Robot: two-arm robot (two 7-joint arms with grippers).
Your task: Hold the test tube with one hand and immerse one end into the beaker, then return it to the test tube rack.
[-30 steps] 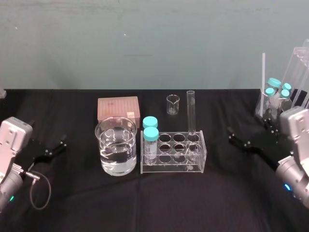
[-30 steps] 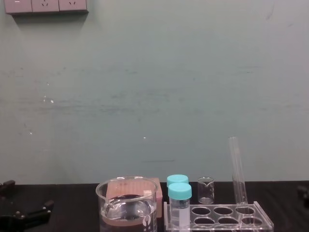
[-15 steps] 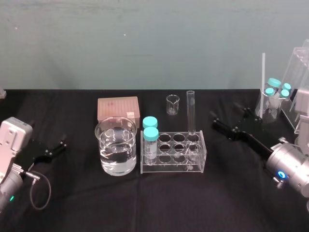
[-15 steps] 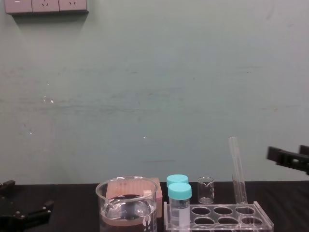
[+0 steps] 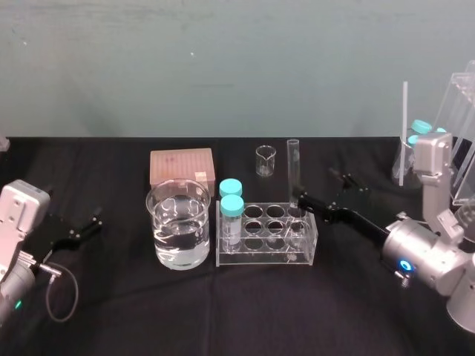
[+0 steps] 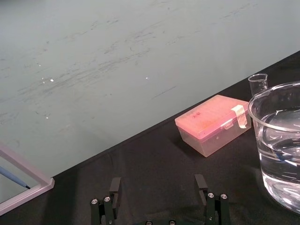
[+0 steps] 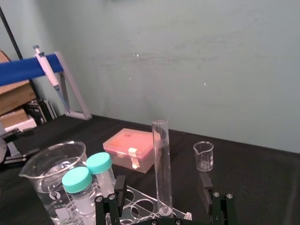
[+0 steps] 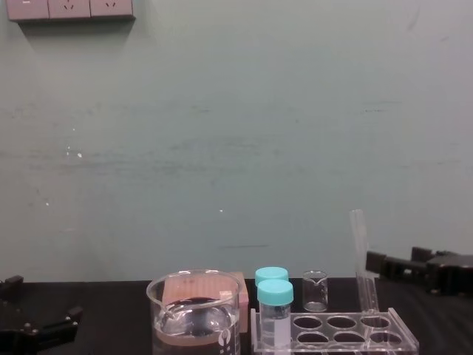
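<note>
- The test tube (image 5: pixel 292 174) stands upright in the back row at the right end of the test tube rack (image 5: pixel 263 257), with its open mouth well above the top plate
- Handling, as judged: thin clear glass that is light, rigid, smooth and easily broken. A moderate pinch on the bare shaft above the rack's plate, near mid-height, looks the soundest hold. A straight upward lift would keep the glass from binding in its hole
- The right gripper (image 5: pixel 317 185) reaches in from the rack's right side, level with the tube's middle, arm stretched low and fingers pointing at the rack. The fingers are spread apart and hold nothing. The right wrist view has the tube centred in their gap, and the near fingertip is just beside the glass. Contact cannot be confirmed
- The beaker (image 5: pixel 178 248) stands just left of the rack, part-filled with clear liquid
- Two teal-capped vials (image 5: pixel 231 204) occupy the rack's left end, between tube and beaker, a likely hazard on the carry
- The left gripper (image 6: pixel 158 186) sits idle well left of the rack, beyond the beaker, fingers apart and empty
</note>
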